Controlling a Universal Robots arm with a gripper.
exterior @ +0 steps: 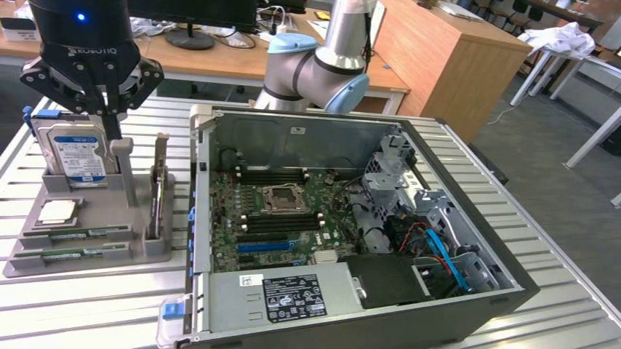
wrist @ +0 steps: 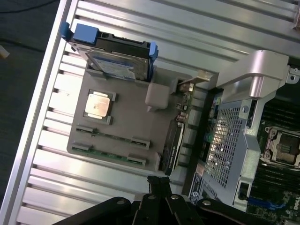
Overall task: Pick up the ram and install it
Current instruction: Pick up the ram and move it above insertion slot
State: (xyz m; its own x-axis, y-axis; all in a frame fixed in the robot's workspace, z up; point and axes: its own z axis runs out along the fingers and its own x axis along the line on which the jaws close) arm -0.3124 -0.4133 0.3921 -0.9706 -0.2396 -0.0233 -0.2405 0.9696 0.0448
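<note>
Two ram sticks (exterior: 70,254) (wrist: 110,153) stand on edge in the grey holder (exterior: 58,267), at its end opposite the hard drive (exterior: 78,156), next to the processor chip (exterior: 57,212). Above the holder hangs the gripper (exterior: 110,127), jaws closed on nothing, close to the hard drive and upright card (exterior: 158,189).

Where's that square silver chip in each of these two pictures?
Exterior view: the silver chip lies on the grey holder at the exterior view's left, beside the upright hard drive.
Wrist view: the silver chip is on the same grey holder, between the hard drive and the green memory sticks.
Shared landmark: the blue-labelled hard drive.
</note>
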